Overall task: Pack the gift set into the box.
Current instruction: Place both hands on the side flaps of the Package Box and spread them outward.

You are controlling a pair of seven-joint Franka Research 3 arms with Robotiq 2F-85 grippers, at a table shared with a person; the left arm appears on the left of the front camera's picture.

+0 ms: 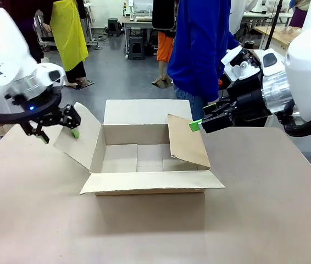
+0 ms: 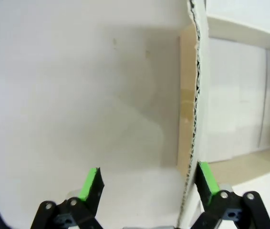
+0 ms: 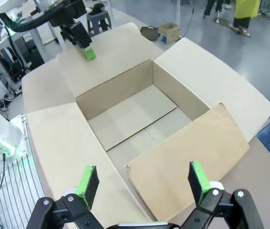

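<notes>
Nearest the front camera lies the bare brown bench (image 1: 155, 236), on which the box (image 1: 136, 133) stands at mid-bench, mouth upward and floor bare, ready to receive the gift set. Its near flap (image 1: 150, 181) is folded down toward the camera, and its far flap (image 1: 139, 111) stands back toward the person (image 1: 199, 44) in blue at the far side. The left flap (image 1: 81, 140) slopes outward, with the left gripper (image 1: 60, 136) at its outer edge. The left wrist view shows the pads set wide apart with a corrugated cardboard edge running between them, close to one pad, and nothing clamped. This placement appears meant to hold that flap away from the opening. The right flap (image 1: 185, 140) leans inward over the cavity and covers part of the opening. The right gripper (image 3: 142, 183) hangs just above and beside its upper edge, jaws spread wide and empty; contact with the cardboard cannot be judged. Its position suggests that the step in hand is folding this flap outward, since the gift set could hardly be lowered through a mouth partly barred. Care is needed: corrugated board bends easily, and a push on one flap may slide the light carton across the bench.
</notes>
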